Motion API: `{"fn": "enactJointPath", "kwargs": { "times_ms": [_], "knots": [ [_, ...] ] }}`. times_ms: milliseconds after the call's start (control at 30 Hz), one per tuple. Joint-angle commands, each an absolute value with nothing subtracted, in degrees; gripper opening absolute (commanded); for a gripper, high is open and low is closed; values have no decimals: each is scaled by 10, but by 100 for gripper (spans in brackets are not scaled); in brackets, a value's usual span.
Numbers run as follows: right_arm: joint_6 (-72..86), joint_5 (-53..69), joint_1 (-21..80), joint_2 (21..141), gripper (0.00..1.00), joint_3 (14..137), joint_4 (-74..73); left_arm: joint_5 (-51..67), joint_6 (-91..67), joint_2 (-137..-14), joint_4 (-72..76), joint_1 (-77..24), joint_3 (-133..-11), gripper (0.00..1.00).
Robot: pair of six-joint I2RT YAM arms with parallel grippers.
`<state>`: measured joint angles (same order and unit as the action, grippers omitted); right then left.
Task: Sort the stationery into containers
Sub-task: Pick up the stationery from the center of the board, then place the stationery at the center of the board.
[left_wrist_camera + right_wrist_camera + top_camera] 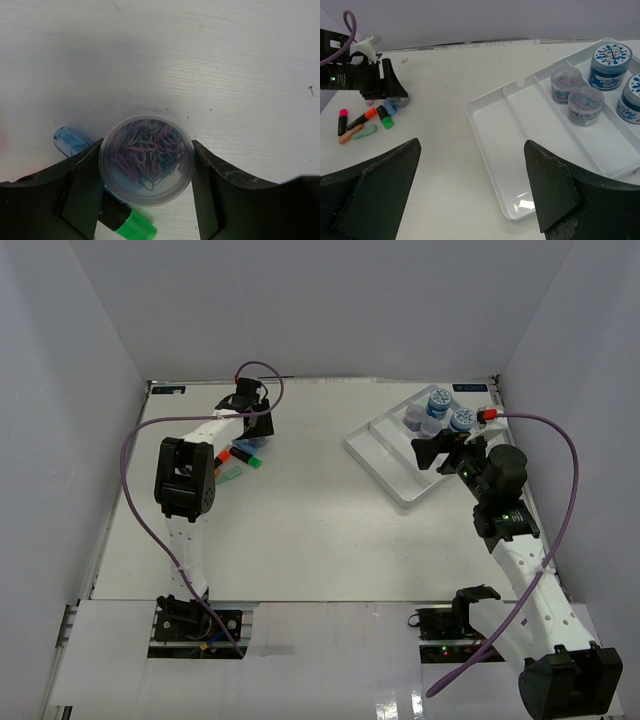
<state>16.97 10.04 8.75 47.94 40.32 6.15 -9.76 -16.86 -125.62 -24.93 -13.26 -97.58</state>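
A clear round jar (146, 157) full of coloured paper clips stands on the table, seen from above. Both fingers of my left gripper (146, 150) press against its sides left of the table's centre (256, 428). A blue marker (70, 140) and a green-capped marker (137, 227) lie right beside the jar. More markers lie close by: pink (342, 120), orange (362, 117), pale green (365, 132). The white tray (485, 135) holds several jars (585, 102) in its far compartments. My right gripper (472, 144) hangs open over the tray's near end, holding nothing.
White walls enclose the table on three sides. The tray (385, 455) lies at an angle at the back right, its two nearer compartments bare. A purple cable loops above the left arm (185, 480).
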Motion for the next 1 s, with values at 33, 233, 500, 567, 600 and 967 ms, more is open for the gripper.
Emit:
{"fn": "enactJointPath", "kwargs": {
  "times_ms": [33, 233, 500, 567, 600, 967],
  "knots": [
    [156, 100, 91, 475, 90, 410, 69, -84, -153, -1244, -249, -134, -998, 59],
    [151, 112, 95, 484, 90, 412, 63, -98, -121, -1180, -248, -178, -965, 41],
    [113, 91, 127, 499, 91, 418, 42, -56, -169, -1073, -226, -307, -838, 41],
    [95, 84, 143, 509, 91, 425, 30, -48, -185, -1056, -214, -343, -806, 41],
    [90, 83, 148, 514, 91, 427, 25, -46, -189, -1051, -211, -353, -796, 41],
    [40, 62, 213, 564, 91, 423, -17, -83, -229, -1020, -133, -468, -669, 54]
  ]
}}
